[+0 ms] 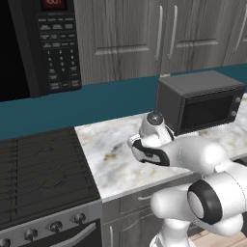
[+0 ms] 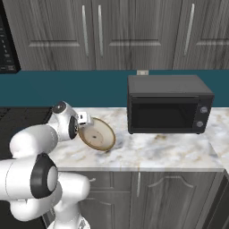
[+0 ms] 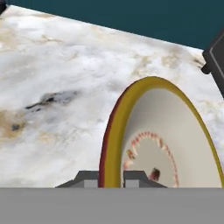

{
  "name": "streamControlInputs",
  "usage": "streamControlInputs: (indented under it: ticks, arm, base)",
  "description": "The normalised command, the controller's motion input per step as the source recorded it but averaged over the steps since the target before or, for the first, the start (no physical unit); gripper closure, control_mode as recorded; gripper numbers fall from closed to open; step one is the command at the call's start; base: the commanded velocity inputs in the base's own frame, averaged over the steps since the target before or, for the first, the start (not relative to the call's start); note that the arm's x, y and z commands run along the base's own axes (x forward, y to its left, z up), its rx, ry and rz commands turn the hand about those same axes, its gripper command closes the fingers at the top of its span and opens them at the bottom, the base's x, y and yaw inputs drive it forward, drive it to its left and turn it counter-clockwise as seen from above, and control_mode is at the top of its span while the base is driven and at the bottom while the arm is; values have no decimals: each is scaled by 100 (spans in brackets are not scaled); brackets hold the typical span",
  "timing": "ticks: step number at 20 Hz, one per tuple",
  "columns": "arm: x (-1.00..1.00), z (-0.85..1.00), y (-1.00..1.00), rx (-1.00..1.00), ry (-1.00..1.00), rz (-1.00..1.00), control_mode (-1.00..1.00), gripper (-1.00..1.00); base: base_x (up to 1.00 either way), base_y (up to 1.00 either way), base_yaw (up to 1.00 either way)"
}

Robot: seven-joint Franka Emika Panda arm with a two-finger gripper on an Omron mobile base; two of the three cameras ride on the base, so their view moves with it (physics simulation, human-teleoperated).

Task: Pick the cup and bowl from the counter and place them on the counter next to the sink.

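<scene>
The tan bowl stands steeply tilted on its edge, low over the marble counter, just left of the toaster oven. My gripper is at the bowl's upper left rim. In the hand view the bowl rises with its yellowish rim pinched between the two fingertips of my gripper, which is shut on it. I cannot tell whether the bowl's lower edge touches the counter. The cup and the sink are out of view.
A dark toaster oven stands on the counter to the right, its corner close to the bowl. The black stovetop lies to the left under a microwave. Grey wall cabinets hang above.
</scene>
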Motion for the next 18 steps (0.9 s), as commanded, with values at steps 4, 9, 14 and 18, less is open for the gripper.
streamControlInputs:
  ticks: [4,9,14,18]
  arm:
    - [-17,50,5,-8,23,0,-100,100]
    - [-19,39,3,-16,29,0,-100,100]
    - [-34,16,10,-17,17,0,-100,100]
    - [-45,9,15,-12,0,0,-100,100]
  base:
    - [0,0,0]
    - [0,0,0]
    - [0,0,0]
    - [0,0,0]
